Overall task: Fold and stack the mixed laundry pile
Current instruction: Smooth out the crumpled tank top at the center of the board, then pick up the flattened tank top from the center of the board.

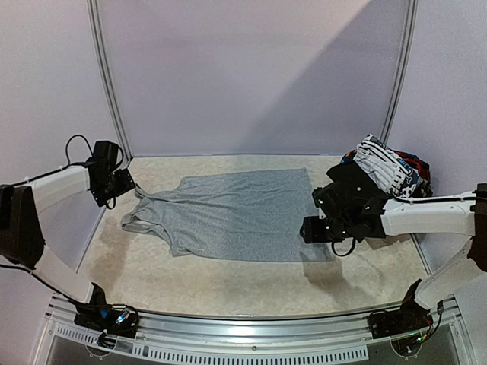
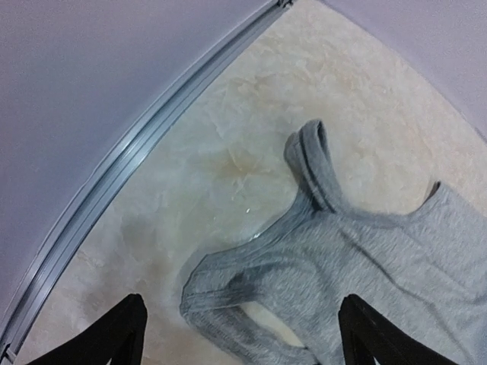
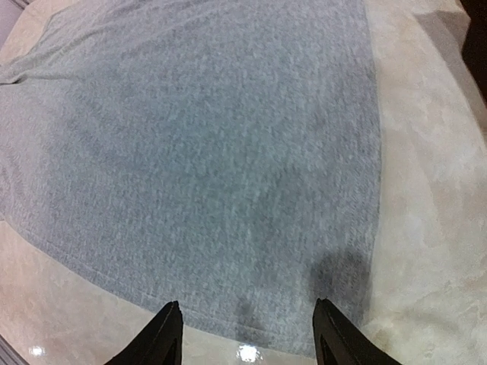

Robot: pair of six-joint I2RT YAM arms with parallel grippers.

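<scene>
A light grey sleeveless top [image 1: 236, 213] lies spread flat on the marbled table [image 1: 228, 281], with its straps to the left and its hem to the right. My left gripper [image 1: 125, 186] hovers open over the far strap end; in the left wrist view the gripper [image 2: 242, 298] has the straps [image 2: 251, 281] below it and nothing between its fingers. My right gripper [image 1: 312, 214] stands open just above the hem's right edge, and the right wrist view shows this gripper [image 3: 246, 304] over the hem [image 3: 251, 319]. The mixed laundry pile [image 1: 388, 171], with a striped white piece on top, sits at the back right.
A straight metal rail [image 2: 114, 182] borders the table on the left, below the pale wall. Another rail [image 1: 251, 319] runs along the near edge between the arm bases. The right arm's forearm [image 1: 426, 217] lies just in front of the pile.
</scene>
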